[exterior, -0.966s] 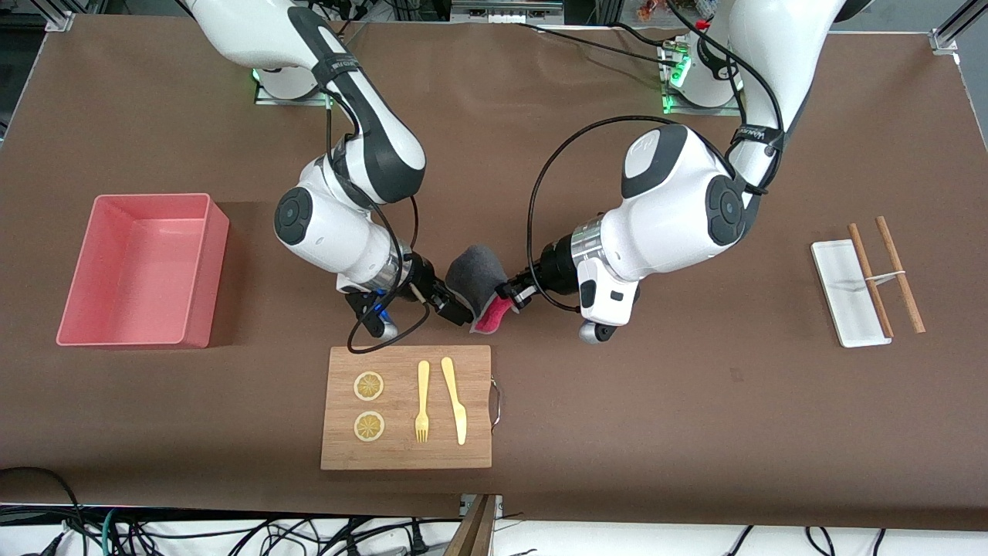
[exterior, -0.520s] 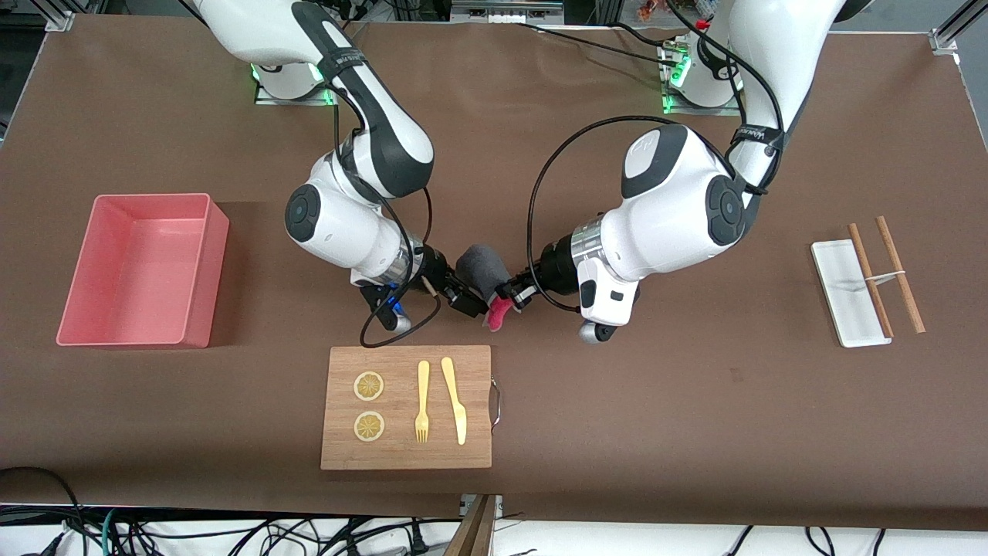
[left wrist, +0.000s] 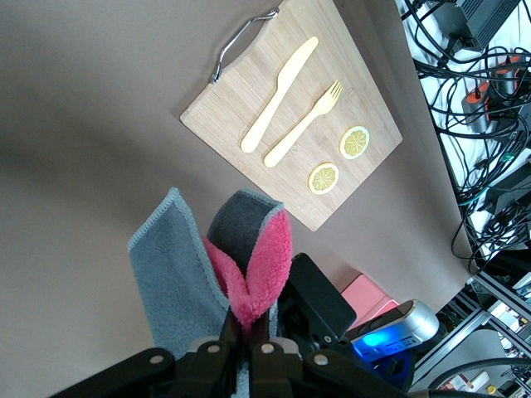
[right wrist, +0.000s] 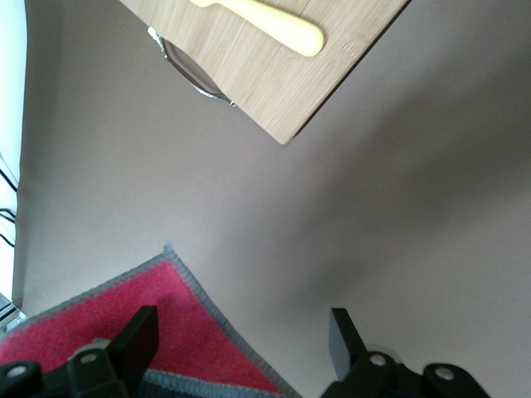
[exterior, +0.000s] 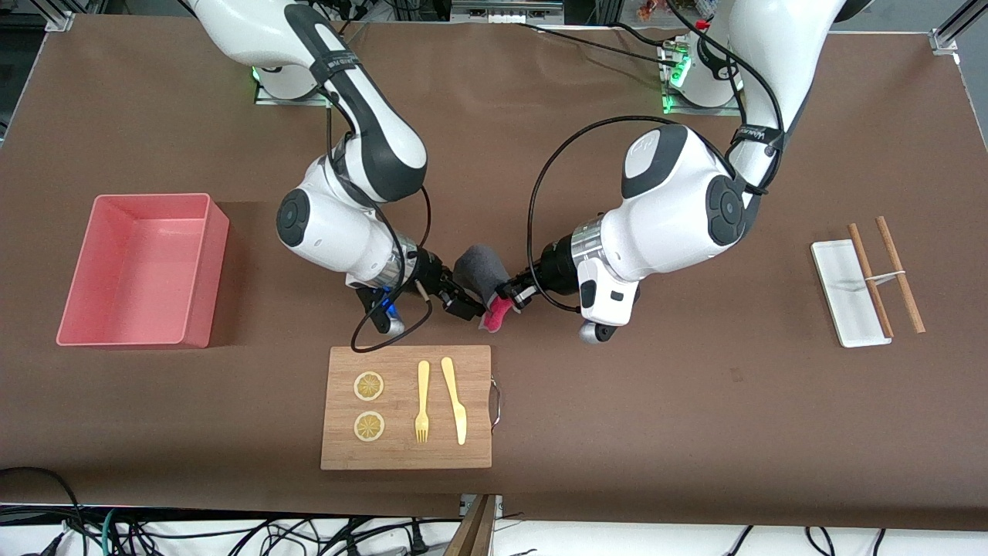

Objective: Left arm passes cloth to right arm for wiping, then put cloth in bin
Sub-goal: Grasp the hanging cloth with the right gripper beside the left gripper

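The cloth [exterior: 480, 270], grey outside and pink inside, hangs folded over the table between the two hands. My left gripper [exterior: 511, 294] is shut on it; in the left wrist view its fingers pinch the pink fold [left wrist: 251, 286]. My right gripper [exterior: 461, 303] is at the cloth's other edge and stands open. In the right wrist view the cloth's pink corner [right wrist: 99, 319] lies under one finger [right wrist: 139, 336] and reaches well into the gap [right wrist: 242, 338]. The pink bin [exterior: 207, 266] stands at the right arm's end of the table.
A wooden board [exterior: 478, 421] with a fork, a knife and two lemon slices lies nearer the front camera than the hands. It also shows in the left wrist view [left wrist: 241, 87]. A white tray [exterior: 845, 297] and chopsticks [exterior: 899, 274] sit at the left arm's end.
The right arm has moved only a little, and its gripper is still at the cloth. The hanging cloth has bunched narrower. The left arm has not moved.
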Robot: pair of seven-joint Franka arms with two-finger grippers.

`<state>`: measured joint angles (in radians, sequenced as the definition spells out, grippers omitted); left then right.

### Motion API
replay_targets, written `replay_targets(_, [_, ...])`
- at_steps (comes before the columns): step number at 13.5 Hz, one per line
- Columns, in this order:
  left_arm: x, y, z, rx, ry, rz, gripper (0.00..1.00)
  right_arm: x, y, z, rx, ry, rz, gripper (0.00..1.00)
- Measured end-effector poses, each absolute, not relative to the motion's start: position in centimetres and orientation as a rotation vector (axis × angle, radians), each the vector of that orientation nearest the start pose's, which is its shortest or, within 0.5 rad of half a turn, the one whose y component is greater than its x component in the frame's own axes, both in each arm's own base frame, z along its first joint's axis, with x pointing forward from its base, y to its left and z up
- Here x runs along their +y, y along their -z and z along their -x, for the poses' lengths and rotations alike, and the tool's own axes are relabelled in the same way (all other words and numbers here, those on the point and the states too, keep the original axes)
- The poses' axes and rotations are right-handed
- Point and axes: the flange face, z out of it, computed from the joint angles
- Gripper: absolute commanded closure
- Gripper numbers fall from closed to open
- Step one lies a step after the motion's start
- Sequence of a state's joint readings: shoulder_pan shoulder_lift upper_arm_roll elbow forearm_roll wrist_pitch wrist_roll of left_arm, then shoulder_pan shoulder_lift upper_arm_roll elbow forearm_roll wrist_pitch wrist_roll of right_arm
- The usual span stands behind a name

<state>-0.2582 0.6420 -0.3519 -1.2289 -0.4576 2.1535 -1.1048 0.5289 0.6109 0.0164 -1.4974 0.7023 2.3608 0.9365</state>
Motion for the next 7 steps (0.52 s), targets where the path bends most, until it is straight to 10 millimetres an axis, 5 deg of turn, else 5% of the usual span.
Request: replay_targets(7, [-38.7, -45.1, -65.3, 0.960, 0.339, -2.294, 1.00, 36.3, -34.3, -63.0, 0.999, -0.441, 2.391, 0.01])
